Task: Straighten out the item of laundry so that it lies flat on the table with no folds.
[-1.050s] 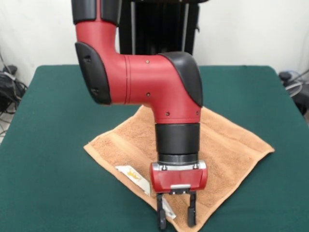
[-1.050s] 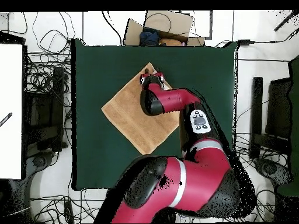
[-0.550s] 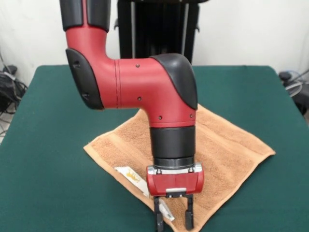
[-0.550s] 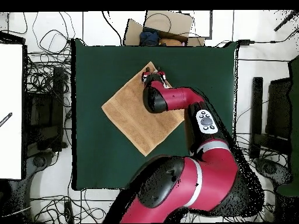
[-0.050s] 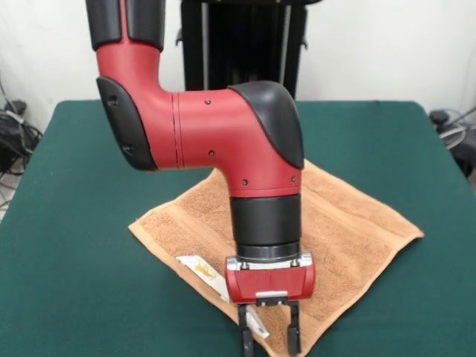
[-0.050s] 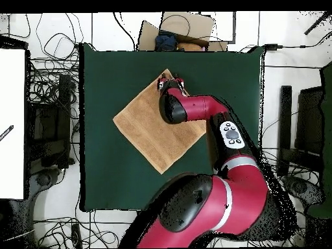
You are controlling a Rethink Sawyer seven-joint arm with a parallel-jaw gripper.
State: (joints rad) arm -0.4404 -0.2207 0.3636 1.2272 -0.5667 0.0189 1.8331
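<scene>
The orange-tan towel (image 5: 349,223) lies spread as a diamond on the dark green table (image 5: 74,193), and shows as the same diamond from above (image 6: 139,126). Two white labels (image 5: 202,269) sit at its near edge. My gripper (image 5: 268,339) hangs over the towel's near corner, fingers (image 5: 245,338) pointing down and apart, one on each side of the corner's hem. In the overhead view the gripper (image 6: 170,82) sits at the towel's top corner. The red arm hides the towel's middle in the front view.
Cables and boxes lie on the floor around the table (image 6: 104,181). A cardboard box (image 6: 185,29) sits beyond the table's far edge in the overhead view. Green tabletop surrounds the towel on all sides.
The arm has swung slightly left in the front view and the gripper has stayed at the same height over the towel's near corner. The towel has not moved.
</scene>
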